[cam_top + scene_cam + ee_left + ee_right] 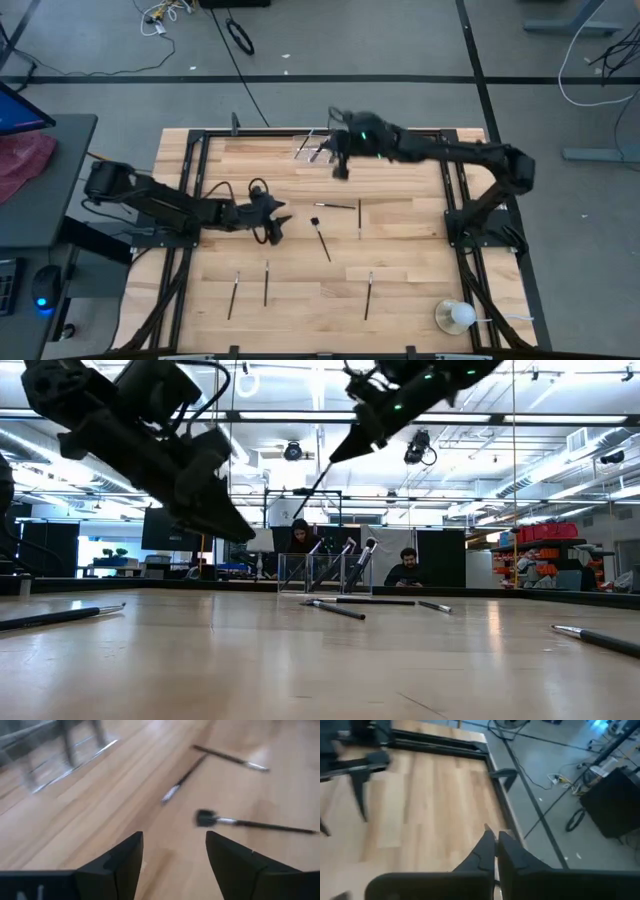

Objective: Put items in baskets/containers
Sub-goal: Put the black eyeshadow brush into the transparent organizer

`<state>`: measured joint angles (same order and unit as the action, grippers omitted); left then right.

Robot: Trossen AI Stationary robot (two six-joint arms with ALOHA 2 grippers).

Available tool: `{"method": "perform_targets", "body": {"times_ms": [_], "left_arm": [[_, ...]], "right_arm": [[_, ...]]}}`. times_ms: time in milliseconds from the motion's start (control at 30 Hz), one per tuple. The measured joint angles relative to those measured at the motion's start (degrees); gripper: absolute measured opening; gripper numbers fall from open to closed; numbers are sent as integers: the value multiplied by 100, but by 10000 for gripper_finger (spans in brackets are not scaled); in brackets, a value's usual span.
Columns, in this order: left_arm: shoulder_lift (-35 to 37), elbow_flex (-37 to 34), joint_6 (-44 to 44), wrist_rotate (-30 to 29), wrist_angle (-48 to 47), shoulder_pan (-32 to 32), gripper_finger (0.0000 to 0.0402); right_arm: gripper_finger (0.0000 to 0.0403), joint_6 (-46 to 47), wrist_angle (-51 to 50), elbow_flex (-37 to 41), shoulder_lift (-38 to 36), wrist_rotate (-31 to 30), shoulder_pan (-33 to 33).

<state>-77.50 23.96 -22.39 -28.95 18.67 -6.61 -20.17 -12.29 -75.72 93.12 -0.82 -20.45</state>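
We see the left gripper (277, 222) low over the middle of the light wooden table (400, 270), its two dark fingers (125, 857) standing well apart with nothing between them, as the left wrist view shows plainly. Just in front of it lies a thin black makeup brush with a silver ferrule and a flat dark head (250, 823), and two more slim black brushes (182, 780) lie a little farther on. The right gripper (340, 165) hangs above the far edge of the table, near the small clear plastic holder (312, 148); its fingers (492, 847) are pressed together, and we cannot tell whether they pinch a brush. In the low view the clear holder already has some brushes standing tilted in it (345, 555). Several other thin black brushes (266, 283) are scattered on the near part of the table, and a white round object on a clear base (457, 316) sits at the near right corner, well apart from them. We judge that the left arm is about to pick up, so the task is perhaps a third done. The next move asks it to come down over the nearest brush handle, with the fingers across the handle, then to close gently, because such a thin stick can roll away or slip.
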Motion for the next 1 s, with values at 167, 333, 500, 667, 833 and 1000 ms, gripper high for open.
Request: {"method": "perform_targets", "body": {"times_ms": [167, 333, 500, 667, 833, 1000], "left_arm": [[-124, 1, -133, -89, -36, -9, 203], [-238, 3, -253, -98, -40, -58, 190], [-238, 3, -252, -100, -1, -77, 186], [-238, 3, -252, -107, 23, -74, 186], [-238, 3, -249, -106, 80, -76, 186], [-238, 3, -247, -105, 80, -76, 186]], "right_arm": [[0, -153, -773, -1076, 924, 768, -652], [0, -457, -1405, -1802, 1765, 1157, -967], [0, -481, -1448, -2168, 2301, 1980, -1148], [6, -379, -1419, -2258, 2564, 2210, -1286], [8, -168, -1398, -2258, 2662, 2416, -1406], [22, 59, -1259, -2258, 2657, 2440, -1489]]}}
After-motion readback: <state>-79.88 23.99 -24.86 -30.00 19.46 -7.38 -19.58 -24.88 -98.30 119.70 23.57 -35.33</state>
